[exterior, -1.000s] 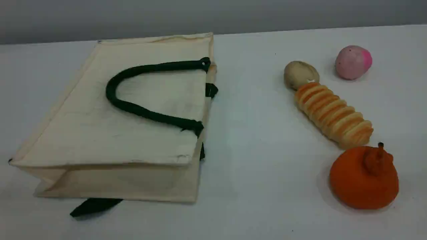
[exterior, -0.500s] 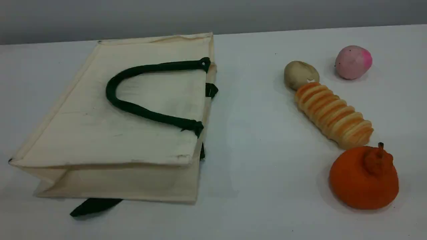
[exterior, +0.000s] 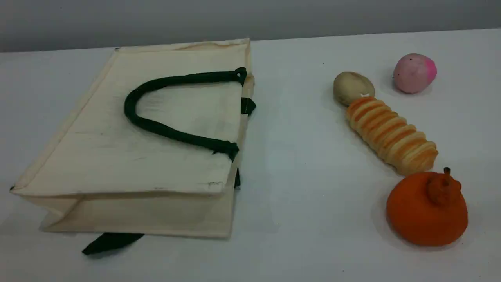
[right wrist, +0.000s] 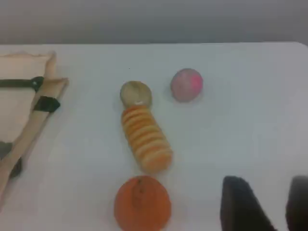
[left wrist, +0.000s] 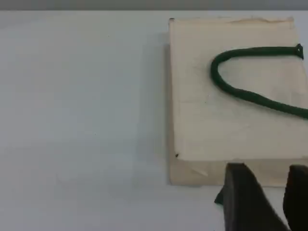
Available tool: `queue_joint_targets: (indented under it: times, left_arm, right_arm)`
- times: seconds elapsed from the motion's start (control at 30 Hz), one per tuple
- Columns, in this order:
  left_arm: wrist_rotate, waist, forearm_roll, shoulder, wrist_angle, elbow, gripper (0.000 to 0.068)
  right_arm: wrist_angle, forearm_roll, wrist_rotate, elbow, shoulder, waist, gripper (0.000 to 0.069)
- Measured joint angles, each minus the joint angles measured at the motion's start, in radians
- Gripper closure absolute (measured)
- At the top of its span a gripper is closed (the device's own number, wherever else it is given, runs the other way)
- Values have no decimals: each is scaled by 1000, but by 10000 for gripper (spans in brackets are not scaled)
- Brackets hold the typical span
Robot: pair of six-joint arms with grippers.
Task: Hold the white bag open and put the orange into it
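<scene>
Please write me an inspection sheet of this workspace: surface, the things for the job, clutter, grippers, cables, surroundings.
Surface: white table, no spills seen.
Job's things: white bag lies flat on its side at the left, mouth toward the right, closed; one green handle rests on top. Orange sits at the near right, apart from the bag, stem up.
Clutter: ribbed bread roll lies just behind the orange; a beige ball is at the roll's far end; a pink ball stands apart.
Grippers: left gripper above the bag's near edge, jaws apart, empty; right gripper right of the orange, jaws apart, empty.
Cables: nothing seen.
Surroundings: plain grey wall.
</scene>
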Motion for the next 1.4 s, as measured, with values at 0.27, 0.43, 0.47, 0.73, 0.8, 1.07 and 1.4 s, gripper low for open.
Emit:
queue_joint_targets:
  times: [0.27, 0.43, 0.47, 0.73, 0.8, 1.07, 1.4]
  left_arm:
    - [0, 0, 0, 0, 0, 0, 463]
    - [0, 0, 0, 0, 0, 0, 459]
    - [0, 0, 0, 0, 0, 0, 458]
    - [0, 0, -1, 2, -2, -4, 450]
    - [0, 0, -1, 18, -18, -19, 449]
    - [32, 0, -52, 265, -39, -137, 444]
    - [214, 0, -196, 727, -200, -239, 412]
  right_arm:
    - [0, 2, 0, 0, 0, 0, 459]
    - [0, 13, 0, 0, 0, 0, 459]
    - [0, 26, 0, 0, 0, 0, 459]
    - [-7, 52, 0, 0, 0, 0, 458]
    - [-7, 52, 6, 0, 0, 0, 456]
    - [-52, 92, 2, -15, 117, 0, 455]
    - [-315, 371, -280, -20, 439, 0, 344]
